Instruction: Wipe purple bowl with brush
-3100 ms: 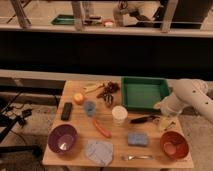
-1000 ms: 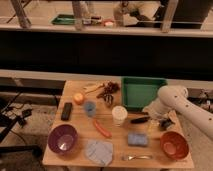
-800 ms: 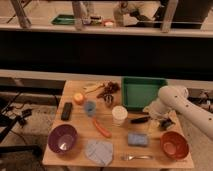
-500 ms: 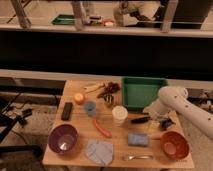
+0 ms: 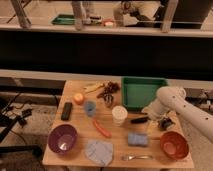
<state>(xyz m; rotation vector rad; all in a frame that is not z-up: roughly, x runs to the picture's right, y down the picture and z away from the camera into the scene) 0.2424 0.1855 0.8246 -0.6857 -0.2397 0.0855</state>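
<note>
The purple bowl [image 5: 62,138] stands upright at the front left of the wooden table [image 5: 80,125]. The brush [image 5: 138,120], slim and black, lies flat right of the white cup [image 5: 119,114], near the middle right. My white arm reaches in from the right, and the gripper [image 5: 151,116] is low over the table at the brush's right end. I cannot tell whether it touches the brush. The gripper is far from the purple bowl, across the table.
A green tray [image 5: 144,91] sits behind the gripper. An orange-brown bowl [image 5: 174,145], blue sponge [image 5: 136,139], fork [image 5: 136,157] and grey cloth [image 5: 99,151] lie in front. A blue cup [image 5: 90,107], orange [image 5: 78,98] and black block [image 5: 66,110] are on the left.
The arm has swung left and down from the table's right edge, bringing the gripper to the brush's right end. The brush and bowl have not moved.
</note>
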